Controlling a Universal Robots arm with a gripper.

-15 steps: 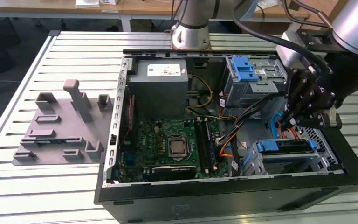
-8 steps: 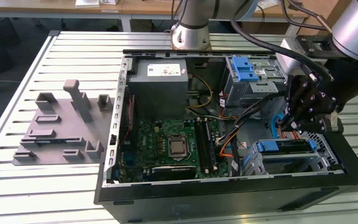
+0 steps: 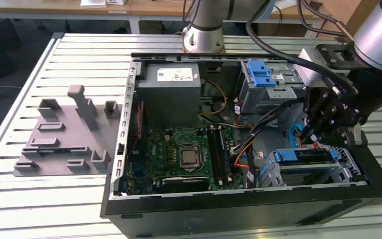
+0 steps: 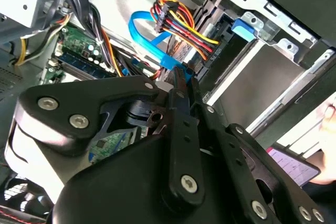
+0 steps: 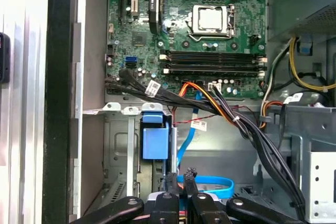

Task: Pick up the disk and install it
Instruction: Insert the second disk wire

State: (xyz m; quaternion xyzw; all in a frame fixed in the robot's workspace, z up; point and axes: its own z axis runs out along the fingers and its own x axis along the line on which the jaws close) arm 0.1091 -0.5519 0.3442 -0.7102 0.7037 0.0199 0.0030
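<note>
The disk appeared to lie flat in the drive bay at the lower right of the exterior view, a dark slab with blue rail ends at both sides, though so little of it showed that this was a judgement. The gripper hung just above that bay, its fingers drawn together in both wrist views with no disk between them. A blue data cable ran close by the tips, and whether they pinched it could not be told. As a metal-cased drive it would likely be stiff, fairly heavy for its bulk and smooth on its broad faces. The long edges with the plastic rails seemed the safest hold, and it would not take knocks well. Its label and faces were hidden by the bay's frame and the arm. The bundle of coloured power wires crowded the space beside the bay, and the blue latch covered part of the opening.
</note>
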